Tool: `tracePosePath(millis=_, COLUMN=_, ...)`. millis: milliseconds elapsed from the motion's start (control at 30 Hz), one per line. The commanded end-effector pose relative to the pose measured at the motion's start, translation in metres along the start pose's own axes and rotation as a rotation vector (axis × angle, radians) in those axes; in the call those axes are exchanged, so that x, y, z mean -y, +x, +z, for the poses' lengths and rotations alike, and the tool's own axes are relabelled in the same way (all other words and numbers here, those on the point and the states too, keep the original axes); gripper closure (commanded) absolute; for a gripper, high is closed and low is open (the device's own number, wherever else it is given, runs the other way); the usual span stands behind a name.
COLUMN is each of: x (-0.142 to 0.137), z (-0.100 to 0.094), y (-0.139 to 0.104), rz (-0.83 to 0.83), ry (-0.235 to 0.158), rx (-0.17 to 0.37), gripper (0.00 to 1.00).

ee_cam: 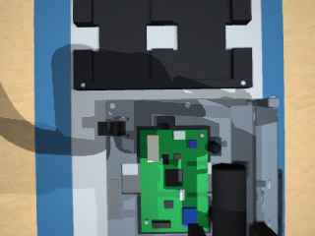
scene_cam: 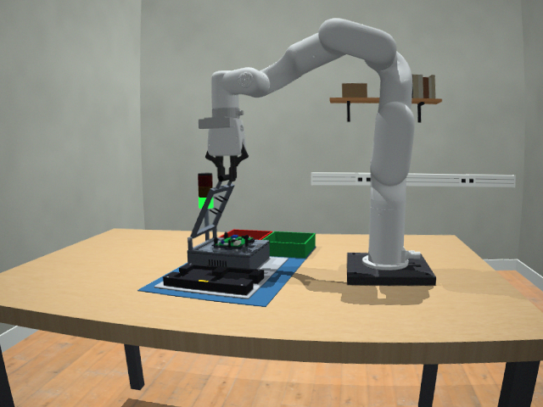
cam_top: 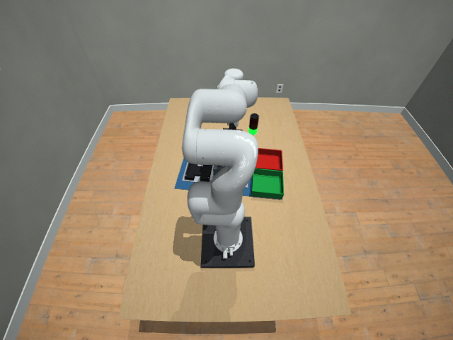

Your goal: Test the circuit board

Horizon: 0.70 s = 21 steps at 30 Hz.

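The green circuit board (scene_cam: 237, 241) (ee_cam: 159, 182) lies component side up in the grey tester (scene_cam: 227, 259). The lid (scene_cam: 203, 214) (ee_cam: 268, 147) stands raised and steeply tilted, its hinge on the side away from the robot's base. My gripper (scene_cam: 226, 177) (ee_cam: 226, 229) is slightly open at the lid's top end, with the black cylindrical handle (ee_cam: 228, 197) between its fingers and nothing gripped. The hook's black tab (ee_cam: 112, 129) is free of the lid. The signal light (cam_top: 253, 130) (scene_cam: 205, 203) glows green. The green bin (cam_top: 267, 195) (scene_cam: 289, 248) and red bin (cam_top: 270, 149) (scene_cam: 249, 231) hold nothing visible.
The black tray (cam_top: 197, 171) (scene_cam: 205, 283) (ee_cam: 162, 81) sits beside the tester on the blue mat (cam_top: 180, 183) (scene_cam: 267, 298) (ee_cam: 51, 197). The signal tower stands behind the raised lid in the exterior view. The bins stand side by side at the mat's other end.
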State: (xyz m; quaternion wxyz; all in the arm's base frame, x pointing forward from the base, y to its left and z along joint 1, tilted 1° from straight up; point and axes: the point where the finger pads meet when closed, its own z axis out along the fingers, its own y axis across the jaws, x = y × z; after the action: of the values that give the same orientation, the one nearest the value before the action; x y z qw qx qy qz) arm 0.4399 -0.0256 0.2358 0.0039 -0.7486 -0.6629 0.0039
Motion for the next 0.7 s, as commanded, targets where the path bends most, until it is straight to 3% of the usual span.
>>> tracePosePath(millis=0, x=-0.0009, z=-0.0016, y=0.0001, rz=0.000, ry=-0.004, rx=0.000, gripper=0.72)
tracePosePath(millis=667, x=-0.0005, z=0.0011, y=0.0001, rz=0.000, ry=-0.004, rx=0.000, gripper=0.72)
